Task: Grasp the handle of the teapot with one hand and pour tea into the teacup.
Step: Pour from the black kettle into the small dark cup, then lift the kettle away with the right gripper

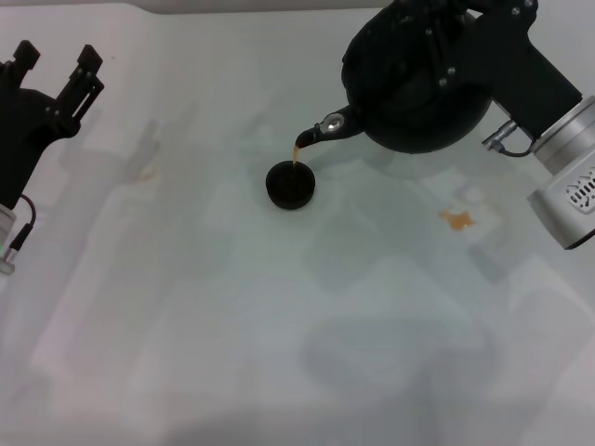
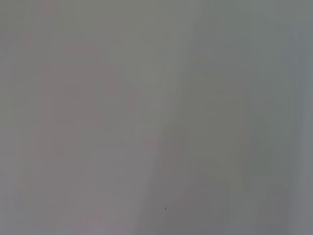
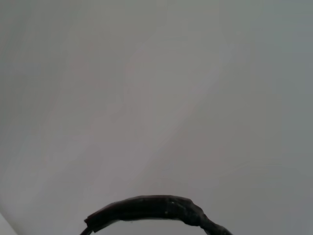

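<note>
The right hand (image 1: 437, 23) grips the handle (image 3: 146, 208) and holds the teapot (image 1: 418, 84) tilted near the surface's (image 1: 279, 325) far edge, spout down. Tea (image 1: 296, 153) falls in a thin stream into the teacup (image 1: 290, 184) just below. Keep the tilt steady and the spout over the cup; an amber spill (image 1: 456, 218) already marks the surface. The left hand (image 1: 58, 65) waits open at the left edge.

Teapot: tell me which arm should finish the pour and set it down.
Right. The right gripper already carries the teapot by its handle, tilted so tea runs from the spout into the teacup. The left gripper sits open at the table's far left, away from both.
</note>
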Robot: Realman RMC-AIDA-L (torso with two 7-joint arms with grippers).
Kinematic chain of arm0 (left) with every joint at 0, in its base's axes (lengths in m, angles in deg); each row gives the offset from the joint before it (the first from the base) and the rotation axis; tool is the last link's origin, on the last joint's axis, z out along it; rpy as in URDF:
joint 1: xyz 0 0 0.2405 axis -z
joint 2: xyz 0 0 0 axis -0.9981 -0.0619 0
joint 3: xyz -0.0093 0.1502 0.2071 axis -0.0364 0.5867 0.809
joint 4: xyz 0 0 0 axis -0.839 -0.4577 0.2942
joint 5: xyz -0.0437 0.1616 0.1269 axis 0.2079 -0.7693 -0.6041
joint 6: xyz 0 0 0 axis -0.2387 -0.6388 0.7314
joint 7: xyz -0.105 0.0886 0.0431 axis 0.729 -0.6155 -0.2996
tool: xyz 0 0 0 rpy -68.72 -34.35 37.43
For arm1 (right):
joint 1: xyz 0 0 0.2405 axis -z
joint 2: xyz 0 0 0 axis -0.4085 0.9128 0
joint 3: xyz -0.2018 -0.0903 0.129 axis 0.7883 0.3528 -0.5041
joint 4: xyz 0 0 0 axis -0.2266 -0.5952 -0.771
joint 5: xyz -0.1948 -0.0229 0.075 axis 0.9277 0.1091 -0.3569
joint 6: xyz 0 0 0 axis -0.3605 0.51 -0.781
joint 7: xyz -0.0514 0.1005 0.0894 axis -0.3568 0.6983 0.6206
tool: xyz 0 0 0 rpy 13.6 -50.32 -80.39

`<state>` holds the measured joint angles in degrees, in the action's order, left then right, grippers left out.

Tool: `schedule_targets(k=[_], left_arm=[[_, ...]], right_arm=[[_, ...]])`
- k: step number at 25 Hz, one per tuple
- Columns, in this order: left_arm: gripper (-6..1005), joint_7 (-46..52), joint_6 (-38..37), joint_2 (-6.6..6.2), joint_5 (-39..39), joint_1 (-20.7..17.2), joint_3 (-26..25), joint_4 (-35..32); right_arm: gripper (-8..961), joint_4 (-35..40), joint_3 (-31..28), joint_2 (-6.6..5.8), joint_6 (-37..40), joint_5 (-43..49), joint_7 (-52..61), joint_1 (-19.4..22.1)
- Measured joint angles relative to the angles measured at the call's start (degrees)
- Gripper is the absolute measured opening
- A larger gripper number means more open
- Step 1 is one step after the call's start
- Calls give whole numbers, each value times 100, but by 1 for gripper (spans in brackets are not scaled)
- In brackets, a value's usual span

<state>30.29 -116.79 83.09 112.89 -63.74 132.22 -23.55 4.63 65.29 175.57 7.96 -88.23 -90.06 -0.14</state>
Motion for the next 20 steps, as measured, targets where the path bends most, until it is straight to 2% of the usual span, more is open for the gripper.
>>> schedule_targets(k=[20], left_arm=[[861, 2, -1, 0, 0, -4, 0, 0]], right_arm=[[126, -2, -18, 0, 18, 1, -115, 18]])
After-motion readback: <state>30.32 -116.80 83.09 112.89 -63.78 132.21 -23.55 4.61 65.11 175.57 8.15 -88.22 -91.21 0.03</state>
